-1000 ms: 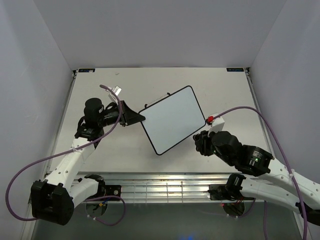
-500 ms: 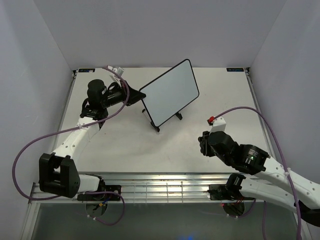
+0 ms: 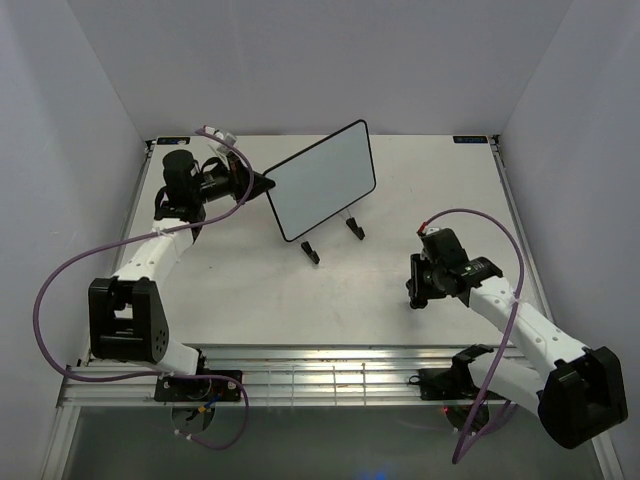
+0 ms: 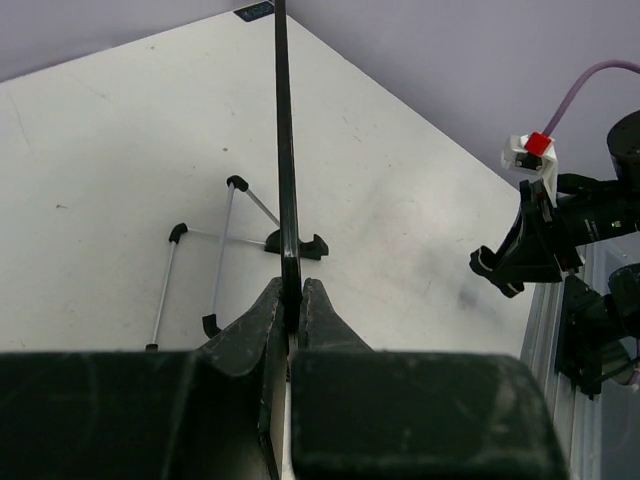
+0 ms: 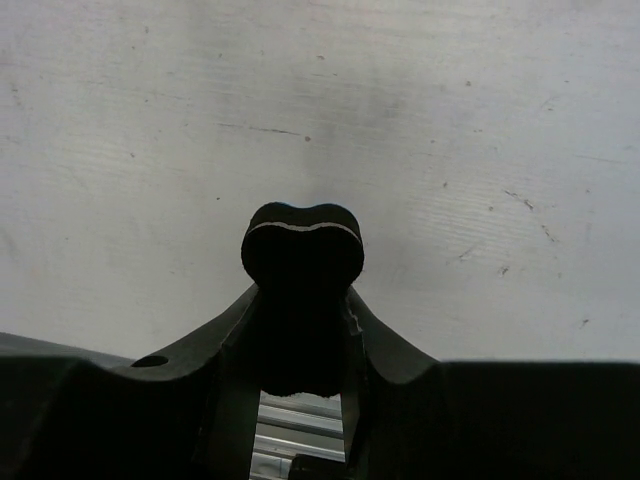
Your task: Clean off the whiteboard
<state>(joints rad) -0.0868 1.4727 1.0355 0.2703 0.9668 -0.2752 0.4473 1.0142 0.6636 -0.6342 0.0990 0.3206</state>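
Along the near edge runs a ribbed metal rail [image 3: 330, 372], with both arm bases fixed to it. Just beyond, on the right side, the right gripper [image 5: 302, 300] points down over the table [image 3: 230, 290], its fingers clamped on a small black eraser [image 5: 302, 245] with a notched, bone-like end. The table here is matt white, marked with faint grey scuffs and small specks.

Farther in, near the middle of the table and slightly left, the whiteboard [image 3: 325, 180] is held in the air, off its wire stand [image 4: 215, 255], which has its black feet down at the surface. Its face looks plain white from above. The left wrist view shows it edge-on as a thin black line. The left gripper [image 3: 262, 183] is closed on the board's left edge.

Pale lavender-grey walls [image 3: 320, 60] close in the table at the back and on both sides.
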